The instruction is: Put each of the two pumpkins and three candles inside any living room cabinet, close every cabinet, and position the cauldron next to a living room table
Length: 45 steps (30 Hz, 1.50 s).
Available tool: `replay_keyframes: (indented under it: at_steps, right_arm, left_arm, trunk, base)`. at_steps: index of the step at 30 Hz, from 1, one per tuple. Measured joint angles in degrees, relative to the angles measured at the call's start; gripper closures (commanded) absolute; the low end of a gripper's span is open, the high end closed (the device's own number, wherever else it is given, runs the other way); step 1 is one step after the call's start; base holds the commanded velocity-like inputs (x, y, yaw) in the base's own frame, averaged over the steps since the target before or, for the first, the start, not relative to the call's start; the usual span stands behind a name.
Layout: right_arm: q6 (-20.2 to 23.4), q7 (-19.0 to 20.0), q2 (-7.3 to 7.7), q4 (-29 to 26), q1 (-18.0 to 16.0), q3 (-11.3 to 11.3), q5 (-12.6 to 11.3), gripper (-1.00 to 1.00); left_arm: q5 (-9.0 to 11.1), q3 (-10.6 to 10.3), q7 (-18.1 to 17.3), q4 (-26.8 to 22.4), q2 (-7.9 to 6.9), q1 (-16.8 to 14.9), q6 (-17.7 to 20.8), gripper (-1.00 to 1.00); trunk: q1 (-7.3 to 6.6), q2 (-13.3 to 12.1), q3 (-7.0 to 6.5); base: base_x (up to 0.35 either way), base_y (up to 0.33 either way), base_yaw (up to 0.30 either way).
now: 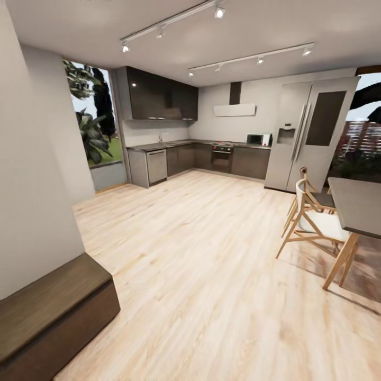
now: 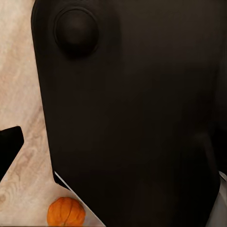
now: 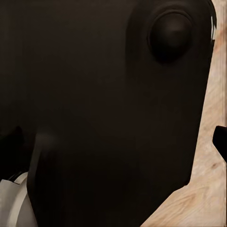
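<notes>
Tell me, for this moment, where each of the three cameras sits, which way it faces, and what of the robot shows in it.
Head view: on the robot's head, facing forward across the wood floor to the kitchen units, fridge, dining table and chairs; a dark brown cabinet lies at its near left.
Left wrist view: near the left gripper, facing the floor past a dark body part; a pumpkin sits on the floor.
Right wrist view: near the right gripper, facing floor past a similar dark part.
Shared: all three views show the pale wood floor.

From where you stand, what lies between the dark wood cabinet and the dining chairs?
In the head view, only bare light wood floor lies between the dark brown cabinet at the left and the wooden chairs at the right.
</notes>
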<state>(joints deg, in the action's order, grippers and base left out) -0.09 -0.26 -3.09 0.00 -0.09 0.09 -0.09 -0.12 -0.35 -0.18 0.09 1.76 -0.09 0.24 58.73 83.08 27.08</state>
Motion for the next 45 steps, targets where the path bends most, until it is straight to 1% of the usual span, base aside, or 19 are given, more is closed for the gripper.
replay_keyframes:
  at_steps: [10, 19, 35, 37, 41, 45]
  right_arm:
    - [0.0, -0.01, -0.06, 0.0, 0.0, 0.0, 0.13, -1.0]
    - [-0.05, -0.01, -0.07, 0.0, 0.0, 0.0, 0.01, -1.0]
    - [-0.09, -0.01, -0.15, 0.0, 0.0, 0.0, 0.0, -1.0]
    - [-0.09, -0.01, -0.16, 0.0, 0.0, 0.0, 0.0, -1.0]
    - [-0.09, -0.01, -0.09, 0.0, 0.0, -0.07, 0.0, -1.0]
    - [-0.1, -0.01, -0.08, 0.0, 0.0, -0.08, 0.0, -1.0]
  left_arm:
    - [-0.02, 0.0, 0.0, 0.0, 0.05, 0.0, 0.03, -1.0]
    - [-0.04, 0.0, 0.0, 0.0, 0.07, 0.0, 0.02, -1.0]
    - [-0.05, -0.09, 0.0, 0.0, 0.05, 0.0, -0.06, -1.0]
    - [-0.05, -0.09, 0.0, 0.0, 0.02, 0.0, -0.5, -1.0]
    - [-0.05, -0.09, 0.0, 0.0, 0.06, 0.0, -3.0, -1.0]
    - [-0.05, -0.09, 0.0, 0.0, 0.03, 0.0, -3.8, -1.0]
  trunk:
    - [0.0, 0.0, 0.0]
    - [0.0, 0.0, 0.0]
    - [0.0, 0.0, 0.0]
    - [0.0, 0.0, 0.0]
    - [0.0, 0.0, 0.0]
    - [0.0, 0.0, 0.0]
  base:
    - [0.0, -0.075, 0.285]
    - [0.0, -0.144, 0.287]
    - [-0.066, -0.273, 0.287]
    - [-0.028, -0.294, 0.287]
    - [0.035, -0.293, 0.287]
    - [0.131, -0.216, 0.287]
